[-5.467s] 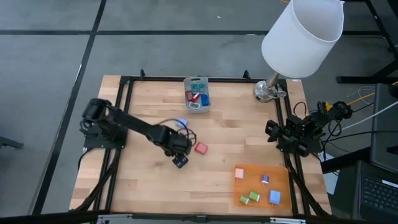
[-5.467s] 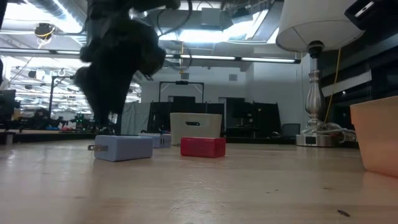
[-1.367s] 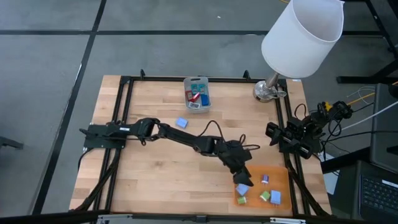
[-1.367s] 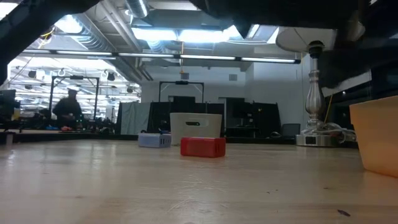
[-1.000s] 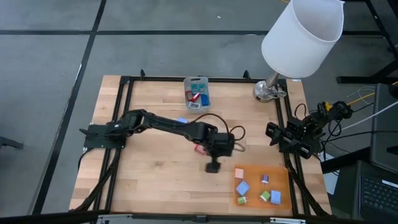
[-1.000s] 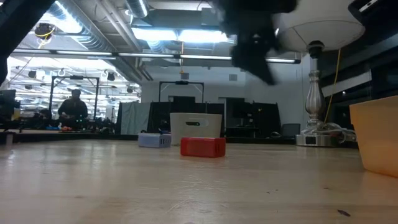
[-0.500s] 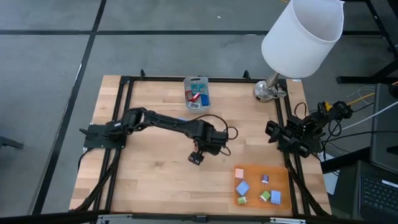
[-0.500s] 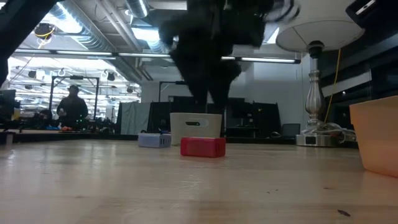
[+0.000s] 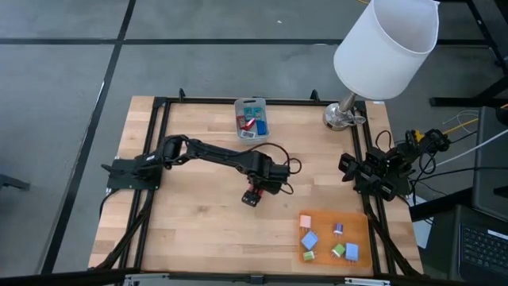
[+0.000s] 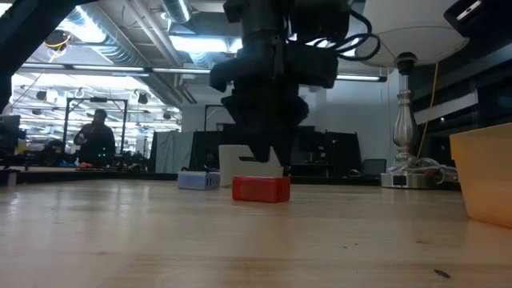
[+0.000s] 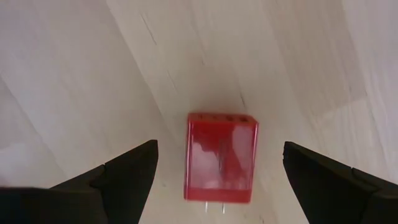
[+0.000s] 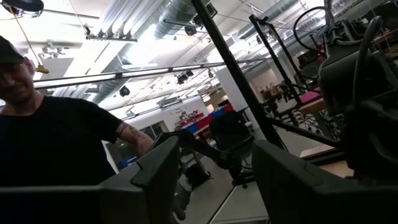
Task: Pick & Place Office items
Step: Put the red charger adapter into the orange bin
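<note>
A red blocky piece (image 11: 221, 157) lies flat on the wood near the table's middle (image 9: 255, 191), (image 10: 261, 189). My left gripper (image 11: 219, 148) hangs open just above it, pointing down, with one finger on either side and not touching (image 9: 252, 195), (image 10: 268, 160). A light blue piece (image 10: 198, 180) rests on the table farther back. Several pieces, pink, blue and green, lie on the orange mat (image 9: 361, 238). My right gripper (image 9: 373, 171) waits open at the table's right edge (image 12: 214, 168).
The grey bin (image 9: 252, 119) with a few pieces in it stands at the far edge. A lamp with a white shade (image 9: 386, 44) and a metal base (image 9: 343, 117) stands at the far right corner. Black frame rails (image 9: 159, 135) run along the sides. A person (image 12: 56, 143) is in the room beyond.
My left gripper has moved from beside the orange mat toward the table's left and slightly toward the far edge. It has come down over the red piece and stayed open. The red piece has not moved.
</note>
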